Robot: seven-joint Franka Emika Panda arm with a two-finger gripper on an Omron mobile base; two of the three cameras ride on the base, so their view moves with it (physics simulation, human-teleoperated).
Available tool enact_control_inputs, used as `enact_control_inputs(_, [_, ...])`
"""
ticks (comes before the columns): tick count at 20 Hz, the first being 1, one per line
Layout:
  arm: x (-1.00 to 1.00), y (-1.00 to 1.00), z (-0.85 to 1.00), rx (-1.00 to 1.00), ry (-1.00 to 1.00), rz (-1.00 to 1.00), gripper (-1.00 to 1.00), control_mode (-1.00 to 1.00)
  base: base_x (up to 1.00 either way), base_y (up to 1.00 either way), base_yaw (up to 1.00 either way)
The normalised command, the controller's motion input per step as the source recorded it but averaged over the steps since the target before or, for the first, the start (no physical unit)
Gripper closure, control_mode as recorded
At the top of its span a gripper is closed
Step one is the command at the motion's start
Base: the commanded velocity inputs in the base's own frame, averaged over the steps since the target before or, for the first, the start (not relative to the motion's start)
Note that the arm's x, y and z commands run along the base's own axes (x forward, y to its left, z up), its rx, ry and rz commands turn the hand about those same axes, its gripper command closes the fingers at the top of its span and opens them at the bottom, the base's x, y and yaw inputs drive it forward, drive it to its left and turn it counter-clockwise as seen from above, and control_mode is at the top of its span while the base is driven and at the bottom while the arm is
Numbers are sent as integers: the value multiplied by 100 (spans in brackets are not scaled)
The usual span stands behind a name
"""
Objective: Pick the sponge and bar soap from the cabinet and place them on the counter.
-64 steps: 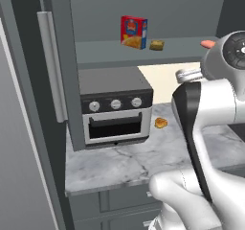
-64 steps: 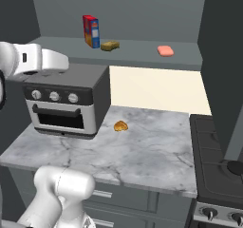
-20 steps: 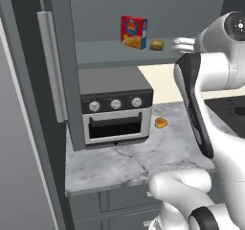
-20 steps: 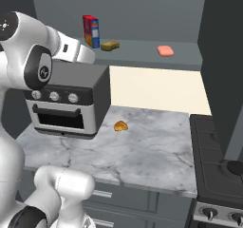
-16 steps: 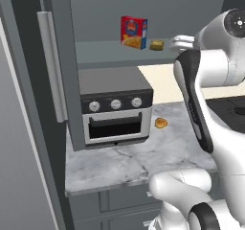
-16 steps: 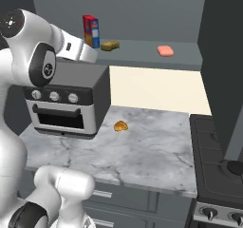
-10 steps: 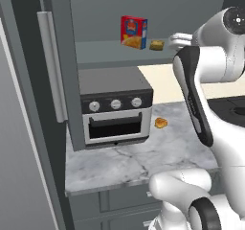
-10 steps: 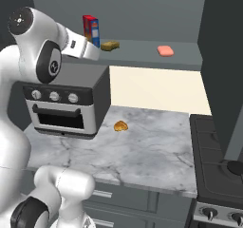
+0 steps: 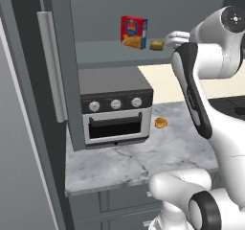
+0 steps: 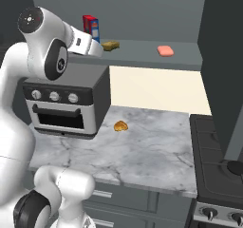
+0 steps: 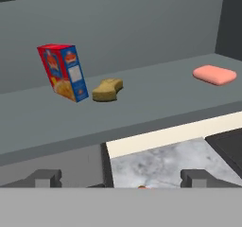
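1. Gripper (image 11: pixel 121 178): jaws spread wide, nothing between them. Both dark fingertips (image 11: pixel 45 176) sit at bottom of hand view, far apart.
2. Arm reaches up toward cabinet (image 9: pixel 57 80) shelf; hand is level w/ shelf front in right base view, near the red box (image 10: pixel 91 28).
3. Sponge (image 11: pixel 108 90): lies flat on shelf, just beside red box (image 11: pixel 64 72), on its right in hand view. Whether the two touch, can't tell. Same pair in left base view: box (image 9: pixel 134 32), sponge (image 9: pixel 157 45).
4. Sponge in right base view (image 10: pixel 111 45): just past the hand, apart from it, not gripped.
5. Bar soap (image 11: pixel 214 74): flat on same shelf, well apart from sponge, toward right end of shelf. Right base view confirms (image 10: pixel 165 51).
6. Red box stands upright, slightly turned.
7. Counter (image 10: pixel 156 151): marble slab below shelf. Toaster oven (image 10: pixel 64 101) sits on its left part, three knobs facing front.
8. Small orange-yellow lump (image 10: pixel 120 126) on counter, near oven's right front corner, not touching it.
9. Cabinet door w/ long silver bar handle (image 9: pixel 51 71) stands open at left in left base view.
10. Stove (image 10: pixel 220 175) at right edge of counter.
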Motion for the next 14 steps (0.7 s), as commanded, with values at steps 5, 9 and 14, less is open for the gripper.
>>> enact_control_inputs(5, [20,0,-9,0,0,2,-100,-100,0,0,0])
enact_control_inputs(9, [23,0,-14,0,0,4,-100,-100,0,0,0])
enact_control_inputs(14, [26,0,-4,1,0,3,-100,-100,0,0,0])
